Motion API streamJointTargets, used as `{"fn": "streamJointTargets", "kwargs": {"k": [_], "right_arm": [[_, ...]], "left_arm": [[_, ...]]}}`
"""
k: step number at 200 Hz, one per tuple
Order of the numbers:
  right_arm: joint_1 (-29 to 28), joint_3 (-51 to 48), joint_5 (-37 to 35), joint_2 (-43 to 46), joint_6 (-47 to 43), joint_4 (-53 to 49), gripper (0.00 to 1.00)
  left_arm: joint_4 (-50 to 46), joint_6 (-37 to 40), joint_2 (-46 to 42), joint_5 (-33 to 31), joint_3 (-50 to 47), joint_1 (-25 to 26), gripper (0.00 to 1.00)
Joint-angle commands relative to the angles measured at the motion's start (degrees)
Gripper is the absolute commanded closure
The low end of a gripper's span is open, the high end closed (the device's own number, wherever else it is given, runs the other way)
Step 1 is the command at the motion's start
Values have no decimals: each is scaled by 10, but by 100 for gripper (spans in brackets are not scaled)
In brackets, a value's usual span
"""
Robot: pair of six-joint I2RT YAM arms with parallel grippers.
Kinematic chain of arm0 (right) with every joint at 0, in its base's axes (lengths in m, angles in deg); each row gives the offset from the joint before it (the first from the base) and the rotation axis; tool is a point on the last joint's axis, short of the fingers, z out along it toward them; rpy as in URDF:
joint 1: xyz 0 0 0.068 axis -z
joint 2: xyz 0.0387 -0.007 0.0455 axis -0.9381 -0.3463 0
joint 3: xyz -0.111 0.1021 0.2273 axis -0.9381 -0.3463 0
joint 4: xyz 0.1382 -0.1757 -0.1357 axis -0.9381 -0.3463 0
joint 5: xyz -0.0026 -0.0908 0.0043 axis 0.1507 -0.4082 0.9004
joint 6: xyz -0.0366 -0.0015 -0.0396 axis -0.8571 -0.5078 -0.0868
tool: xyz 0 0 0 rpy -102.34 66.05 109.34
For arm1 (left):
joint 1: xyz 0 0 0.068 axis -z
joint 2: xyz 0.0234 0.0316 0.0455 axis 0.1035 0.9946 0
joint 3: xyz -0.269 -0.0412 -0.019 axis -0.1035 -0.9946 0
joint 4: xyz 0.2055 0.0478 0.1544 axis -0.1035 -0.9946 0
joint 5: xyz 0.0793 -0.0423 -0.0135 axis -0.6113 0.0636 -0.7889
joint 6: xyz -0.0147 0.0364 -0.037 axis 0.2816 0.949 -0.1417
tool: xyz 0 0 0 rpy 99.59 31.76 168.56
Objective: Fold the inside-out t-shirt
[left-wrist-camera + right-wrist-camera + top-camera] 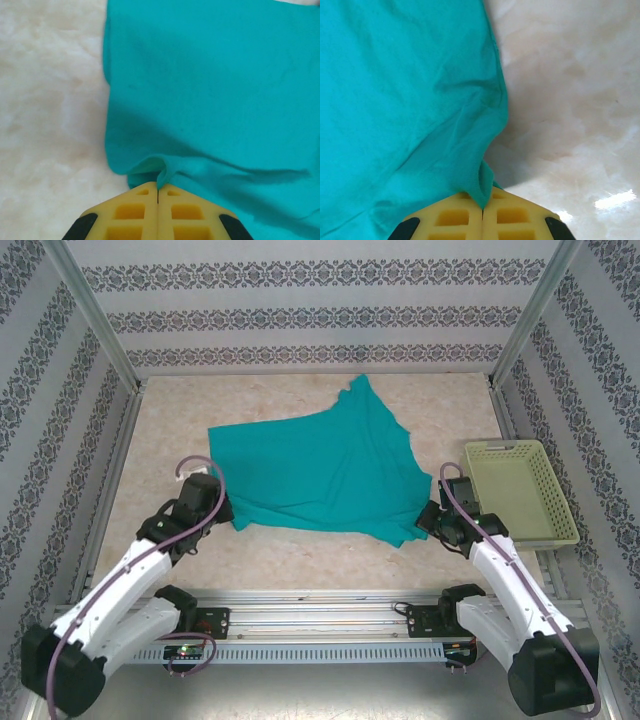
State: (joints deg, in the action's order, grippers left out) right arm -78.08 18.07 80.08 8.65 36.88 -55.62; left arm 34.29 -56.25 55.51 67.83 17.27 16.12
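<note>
The left gripper (158,195) and right gripper (482,209) each stood clamped on a t-shirt (320,475) corner toward the table's (300,560) near edge, the pinched hem hidden between pads (130,212).

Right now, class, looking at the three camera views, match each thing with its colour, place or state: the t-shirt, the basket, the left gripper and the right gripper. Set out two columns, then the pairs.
Column A:
1. t-shirt
2. basket
3. left gripper
4. right gripper

Column B:
a. shut on the shirt's near right corner
b. teal, spread out in the middle
c. pale yellow-green, off to the right
d. shut on the shirt's near left corner

Pairs: 1-b; 2-c; 3-d; 4-a.
</note>
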Motion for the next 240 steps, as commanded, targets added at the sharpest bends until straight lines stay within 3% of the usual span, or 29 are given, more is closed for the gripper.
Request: {"fn": "streamJointTargets", "kwargs": {"k": [1,24,51,63,84,105,124,145,194,217,240], "right_arm": [[10,35,17,-14,-9,23,100],[19,62,21,-48,-11,44,100],[20,89,37,-95,-12,66,100],[20,99,48,-111,-13,71,100],[20,99,56,-119,-11,84,100],[19,95,53,-120,-12,86,100],[20,85,51,-120,-14,88,100],[21,74,47,-119,-15,93,100],[22,57,42,-104,-24,84,100],[24,48,43,-92,-29,81,100],[29,52,48,-93,-43,72,100]], "left_arm": [[84,62,69,29,86,-19,100],[122,70,206,83,152,-78,100],[109,88,382,89,239,-95,100],[68,99,449,78,291,-95,89],[-33,94,513,31,369,-95,60],[-61,89,484,4,358,-76,44],[-44,93,451,7,318,-49,35],[-35,90,467,36,305,-48,35],[-39,86,547,17,361,-48,41],[-44,95,582,3,396,-55,49],[-61,95,610,-3,426,-60,64]]}}
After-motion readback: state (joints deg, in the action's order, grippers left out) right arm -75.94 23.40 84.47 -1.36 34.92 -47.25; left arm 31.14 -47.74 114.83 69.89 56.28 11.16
